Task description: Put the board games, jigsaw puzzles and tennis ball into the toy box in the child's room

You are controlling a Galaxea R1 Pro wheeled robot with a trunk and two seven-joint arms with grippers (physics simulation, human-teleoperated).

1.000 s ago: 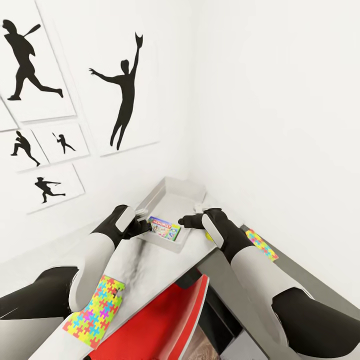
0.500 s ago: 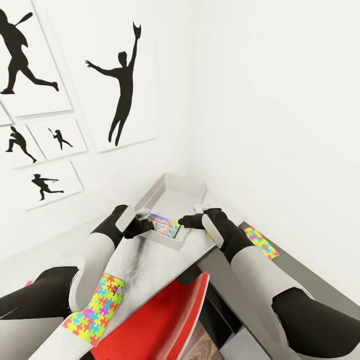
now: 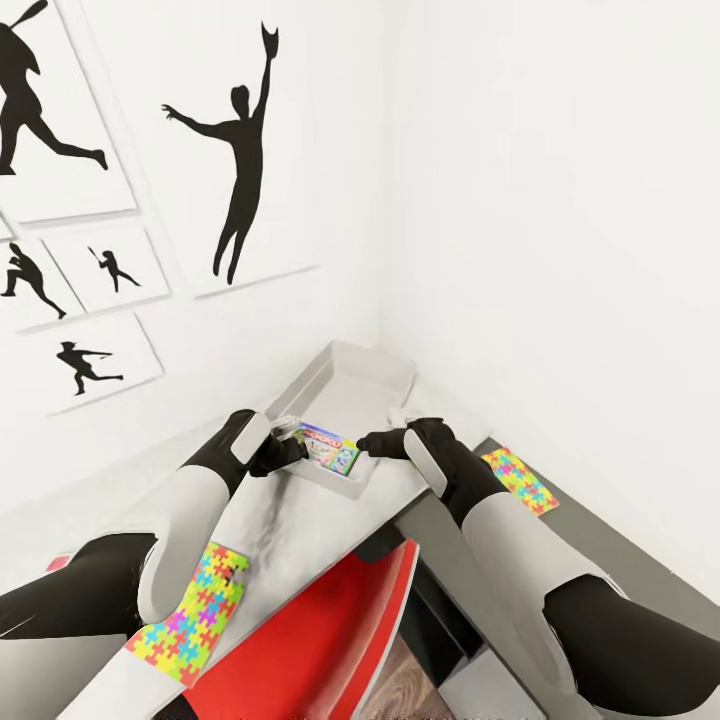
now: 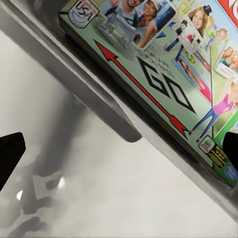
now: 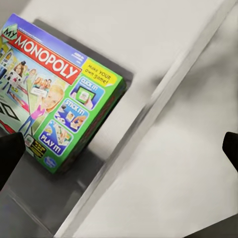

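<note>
A green-edged board game (image 3: 329,451) lies inside the light grey toy box (image 3: 352,356), at the box's near end on the pale table (image 3: 300,540). My left gripper (image 3: 290,446) is just left of the game, open and holding nothing. Facing it from the right is my right gripper (image 3: 366,445), also open and holding nothing. The left wrist view shows the game's cover (image 4: 168,64) beyond the box rim (image 4: 94,94). In the right wrist view the game (image 5: 54,94) sits past the rim (image 5: 148,119). One jigsaw puzzle (image 3: 193,616) lies on the table by my left arm, and another (image 3: 518,480) on the lower dark cabinet. The tennis ball and the bed are out of view.
A red chair (image 3: 320,640) stands against the table's near edge between my arms. White walls meet in a corner right behind the toy box, with black baseball silhouette posters (image 3: 235,150) on the left wall. Wood floor (image 3: 400,690) shows below the chair.
The whole picture has shifted slightly, so the camera moved. Both grippers stay open on either side of the board game in the toy box.
</note>
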